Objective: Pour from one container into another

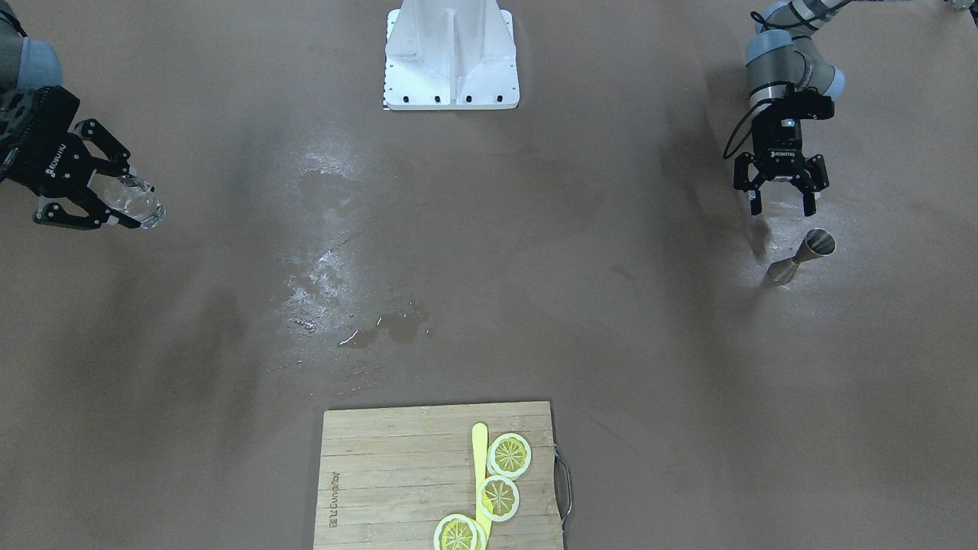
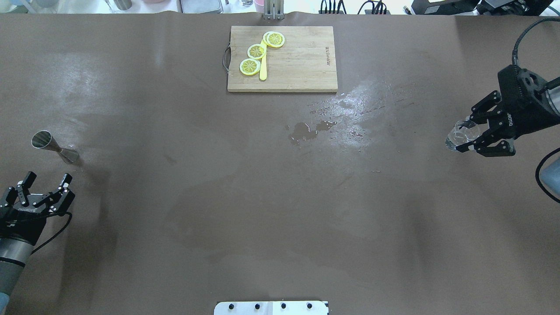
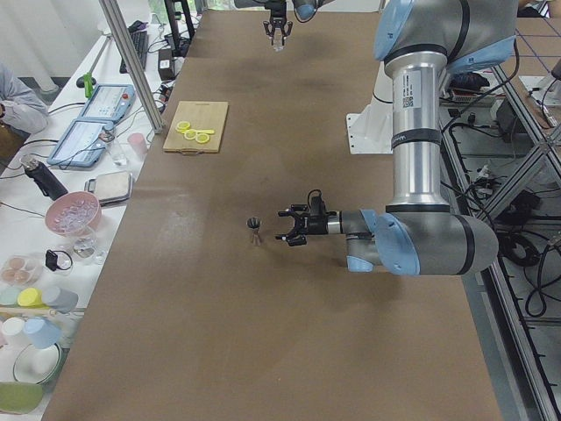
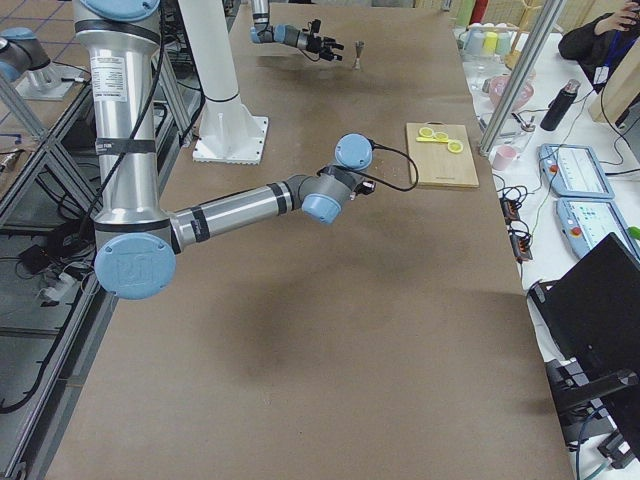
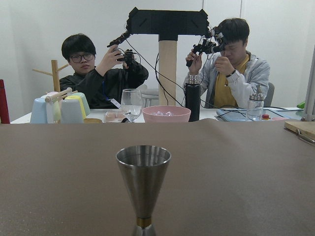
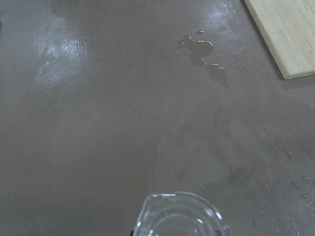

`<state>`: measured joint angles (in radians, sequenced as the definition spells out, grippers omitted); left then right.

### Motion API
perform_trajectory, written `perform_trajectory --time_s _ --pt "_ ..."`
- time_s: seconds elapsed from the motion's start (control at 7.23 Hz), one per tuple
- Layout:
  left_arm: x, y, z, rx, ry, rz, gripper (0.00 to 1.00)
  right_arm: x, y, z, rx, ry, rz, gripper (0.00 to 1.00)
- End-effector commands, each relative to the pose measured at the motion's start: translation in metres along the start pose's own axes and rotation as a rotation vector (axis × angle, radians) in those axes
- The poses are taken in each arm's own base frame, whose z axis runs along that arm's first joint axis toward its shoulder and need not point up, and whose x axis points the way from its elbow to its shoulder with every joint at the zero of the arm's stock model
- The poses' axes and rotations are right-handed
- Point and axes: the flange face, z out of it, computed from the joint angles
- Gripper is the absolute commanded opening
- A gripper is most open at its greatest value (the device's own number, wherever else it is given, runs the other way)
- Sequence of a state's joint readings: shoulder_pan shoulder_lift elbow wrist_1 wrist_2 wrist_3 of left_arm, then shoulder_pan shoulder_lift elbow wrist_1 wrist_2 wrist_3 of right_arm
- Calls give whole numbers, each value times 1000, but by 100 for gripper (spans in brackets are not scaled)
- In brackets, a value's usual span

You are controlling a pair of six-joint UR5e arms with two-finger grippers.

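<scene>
A steel jigger stands upright on the brown table at the robot's far left; the left wrist view shows the jigger straight ahead. My left gripper hovers open just behind it, nothing between its fingers, as the front view of the left gripper and jigger confirms. At the far right my right gripper is shut on a clear glass pitcher, held above the table. The pitcher looks tilted outward, and its rim fills the bottom of the right wrist view.
A bamboo cutting board with lemon slices and a yellow knife lies at the far middle edge. A small puddle and wet streaks mark the table centre. The white robot base stands at the near edge.
</scene>
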<state>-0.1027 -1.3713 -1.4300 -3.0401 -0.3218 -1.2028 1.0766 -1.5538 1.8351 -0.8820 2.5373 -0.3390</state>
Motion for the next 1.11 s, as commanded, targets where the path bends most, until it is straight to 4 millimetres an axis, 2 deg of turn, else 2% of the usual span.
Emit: perform_trajectory --time_s 0.0,0.28,0.69,0.97 --pt "-6 17 6 -12 -32 22 99 -7 4 -10 7 2 -4 0" --pt "-10 27 16 0 -98 -26 99 -10 -1 -12 14 2 -15 0" --pt "-9 18 29 25 -132 -25 98 -16 -1 -6 11 -16 -23 0" --pt "15 16 53 49 -174 -4 97 -20 -2 3 5 -37 -28 0"
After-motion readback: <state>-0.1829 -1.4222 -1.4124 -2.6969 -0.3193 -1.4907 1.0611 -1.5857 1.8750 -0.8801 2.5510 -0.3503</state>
